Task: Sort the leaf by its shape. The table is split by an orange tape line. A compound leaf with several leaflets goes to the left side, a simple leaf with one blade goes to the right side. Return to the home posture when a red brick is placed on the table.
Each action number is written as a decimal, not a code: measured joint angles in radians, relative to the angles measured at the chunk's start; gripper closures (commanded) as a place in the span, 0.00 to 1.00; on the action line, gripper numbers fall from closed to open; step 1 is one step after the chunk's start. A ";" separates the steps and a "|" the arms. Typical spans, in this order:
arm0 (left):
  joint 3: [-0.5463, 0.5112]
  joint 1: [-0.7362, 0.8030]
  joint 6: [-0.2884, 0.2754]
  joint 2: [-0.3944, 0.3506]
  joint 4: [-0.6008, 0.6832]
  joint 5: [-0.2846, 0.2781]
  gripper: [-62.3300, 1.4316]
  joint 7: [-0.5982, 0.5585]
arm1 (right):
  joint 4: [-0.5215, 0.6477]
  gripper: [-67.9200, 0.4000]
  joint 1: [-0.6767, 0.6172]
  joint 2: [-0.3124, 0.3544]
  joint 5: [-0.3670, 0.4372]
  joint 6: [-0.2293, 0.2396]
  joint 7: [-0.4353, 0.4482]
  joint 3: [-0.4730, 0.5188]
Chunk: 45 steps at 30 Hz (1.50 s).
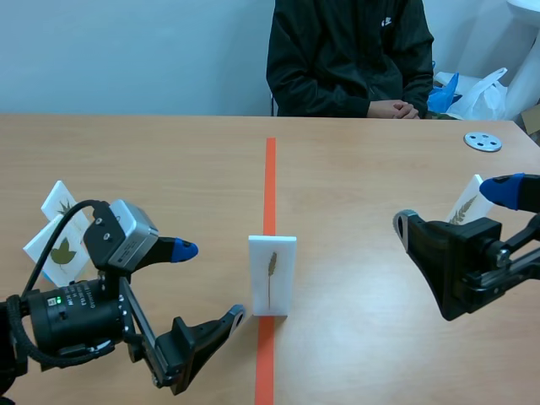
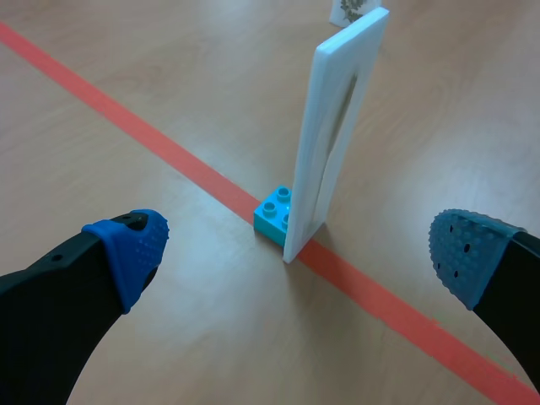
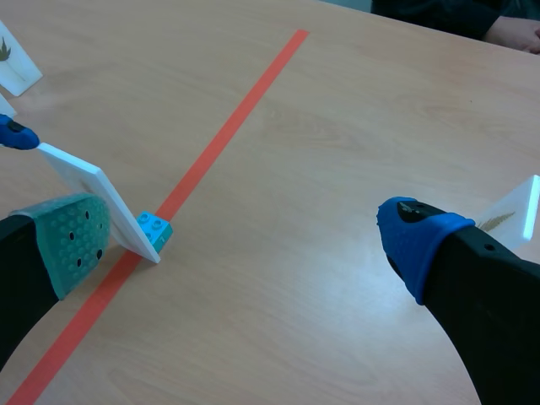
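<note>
1. White card (image 1: 272, 287) stands upright on the orange tape line (image 1: 270, 177) in the middle of the table (image 1: 354, 169), propped by a small turquoise brick (image 2: 274, 215) at its foot. Its leaf (image 1: 272, 266) looks like one narrow blade, but is too small to be sure.
2. The left hand (image 1: 209, 283) is nearer. It is released, fingers wide, just left of the card. The card's thin edge is ahead between the fingers, untouched.
3. The right hand (image 3: 245, 240) is also spread wide, holding nothing, well apart to the right.
4. A pinch across the two faces, high on the tall axis, would likely suit. The brick may drag or tip.
5. Bare wood lies on both sides of the line. Two cards (image 1: 61, 236) sit far left and one card (image 1: 464, 205) by the right hand.
</note>
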 measured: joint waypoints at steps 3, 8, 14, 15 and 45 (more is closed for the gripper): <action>0.049 -0.060 0.000 0.000 -0.068 0.000 0.00 -0.034 | 0.000 0.00 0.000 0.000 0.000 0.000 0.000 0.000; 0.119 -0.149 0.000 0.000 -0.153 0.000 0.00 -0.069 | 0.000 0.00 0.000 0.000 0.000 0.000 0.000 0.000; 0.218 -0.210 0.000 0.000 -0.200 0.011 0.00 -0.124 | 0.000 0.00 0.000 0.000 0.000 0.000 0.000 0.000; 0.234 -0.218 0.000 0.000 -0.205 0.029 0.00 -0.130 | 0.000 0.00 0.000 0.000 0.000 0.000 0.000 0.000; 0.333 -0.325 0.024 0.094 -0.328 0.046 0.26 -0.130 | 0.000 0.00 0.000 0.000 0.000 0.000 0.000 0.000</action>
